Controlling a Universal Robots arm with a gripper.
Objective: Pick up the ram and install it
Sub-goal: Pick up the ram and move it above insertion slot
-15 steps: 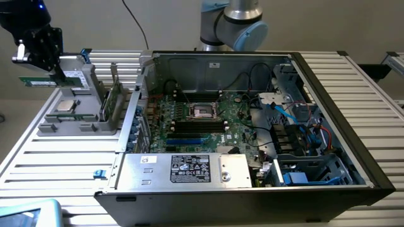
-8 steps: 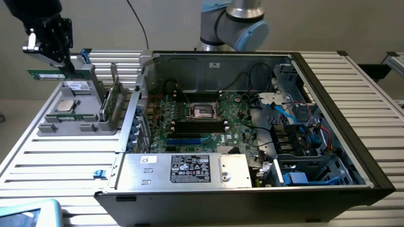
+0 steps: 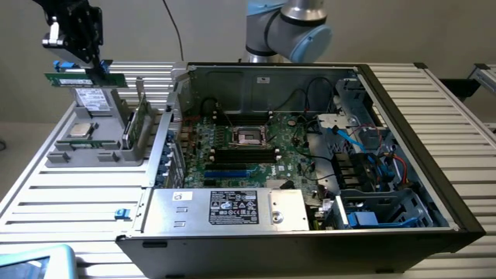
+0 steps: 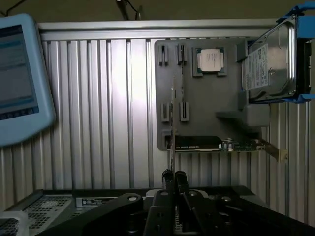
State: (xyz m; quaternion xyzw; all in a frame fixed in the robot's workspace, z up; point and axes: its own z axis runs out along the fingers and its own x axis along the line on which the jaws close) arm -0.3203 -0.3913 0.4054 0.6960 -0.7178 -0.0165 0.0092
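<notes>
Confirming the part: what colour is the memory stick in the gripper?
Green; the memory stick shows best in the exterior view.

A table (image 3: 78, 192) of ribbed silvery slats carries everything; a plain pale wall (image 3: 209, 29) stands behind its far edge. A black cable (image 3: 176, 32) hangs before the wall. Bright light glares off the slats.

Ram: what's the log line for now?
end effector: shut on ram | ram: held above gray tray | computer case: open, ram not installed

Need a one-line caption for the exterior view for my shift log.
Gripper holds the ram in the air above the gray parts tray, beside the open computer case.
</notes>
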